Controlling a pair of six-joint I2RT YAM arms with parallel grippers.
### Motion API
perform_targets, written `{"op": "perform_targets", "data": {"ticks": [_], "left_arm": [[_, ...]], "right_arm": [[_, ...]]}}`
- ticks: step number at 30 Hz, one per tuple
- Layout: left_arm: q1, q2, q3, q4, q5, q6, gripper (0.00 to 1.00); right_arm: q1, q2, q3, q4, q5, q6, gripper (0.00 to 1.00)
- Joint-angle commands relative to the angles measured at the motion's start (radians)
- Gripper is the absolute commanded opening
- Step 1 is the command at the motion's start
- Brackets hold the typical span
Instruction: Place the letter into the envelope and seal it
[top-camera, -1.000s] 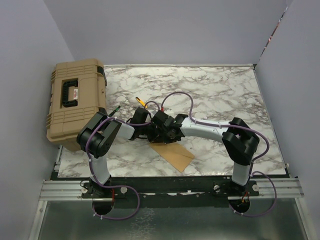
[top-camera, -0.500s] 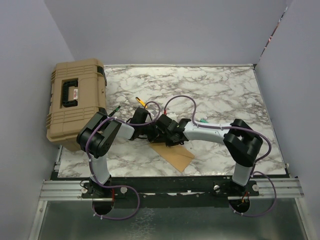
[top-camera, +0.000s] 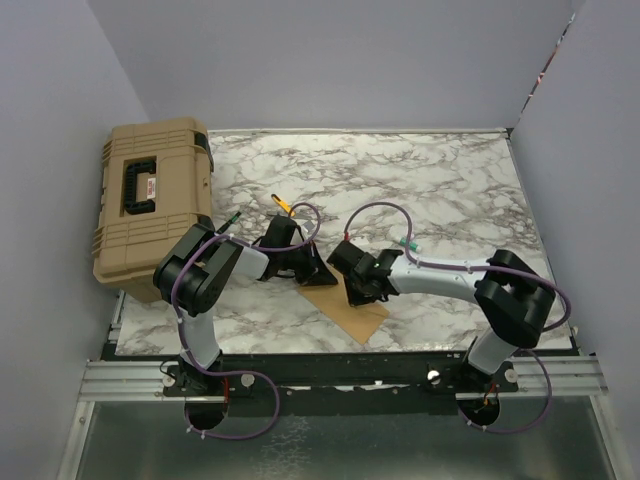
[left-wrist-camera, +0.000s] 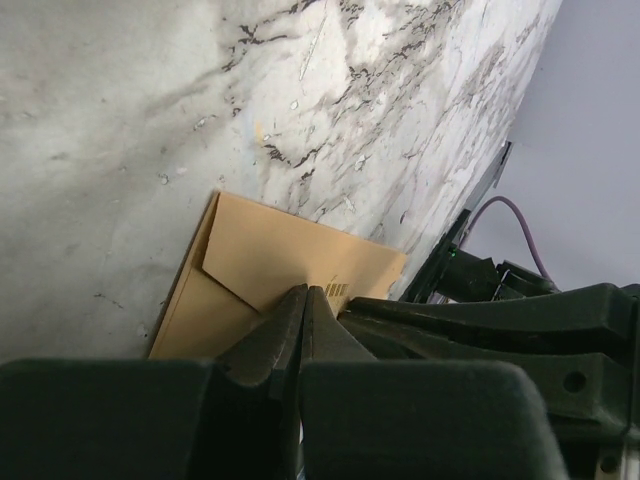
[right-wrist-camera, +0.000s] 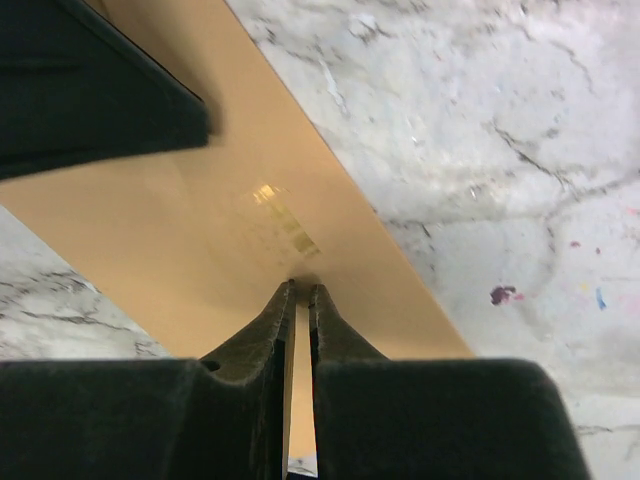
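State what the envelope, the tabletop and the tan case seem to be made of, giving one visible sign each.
Envelope: matte tan kraft paper, by its creased flap. Tabletop: white, grey-veined, marble-look; real stone or printed laminate cannot be told. Case: likely moulded plastic, given its ribbed tan shell and black handle.

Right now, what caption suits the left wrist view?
Shut left tool at the folded flap tip of the envelope lying flat on the marble table.

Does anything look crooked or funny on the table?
Only the envelope lies crooked, turned diagonally to the marble table's near edge. Nothing looks spilled or torn.
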Motion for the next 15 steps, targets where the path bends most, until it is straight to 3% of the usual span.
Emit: {"op": "perform_targets", "data": {"ticks": [1, 8, 10, 12, 15], "left_arm": [[0.020, 0.050, -0.035, -0.132, -0.177, 0.062, 0.00], [0.020, 0.026, -0.006, -0.156, -0.177, 0.092, 0.06], [0.019, 0.004, 0.007, -0.158, -0.165, 0.095, 0.12], [0.020, -0.024, 0.022, -0.160, -0.129, 0.087, 0.29], [0.018, -0.086, 0.062, -0.181, -0.090, 0.084, 0.42]], "right_arm": [[0.007, -0.034, -0.075, -0.181, -0.002, 0.016, 0.10], [-0.008, -0.177, 0.005, -0.271, 0.106, 0.069, 0.12], [-0.038, -0.209, 0.030, -0.283, 0.142, 0.061, 0.17], [-0.094, -0.228, 0.036, -0.278, 0.160, 0.038, 0.27], [-0.179, -0.254, 0.029, -0.255, 0.178, -0.011, 0.45]]}}
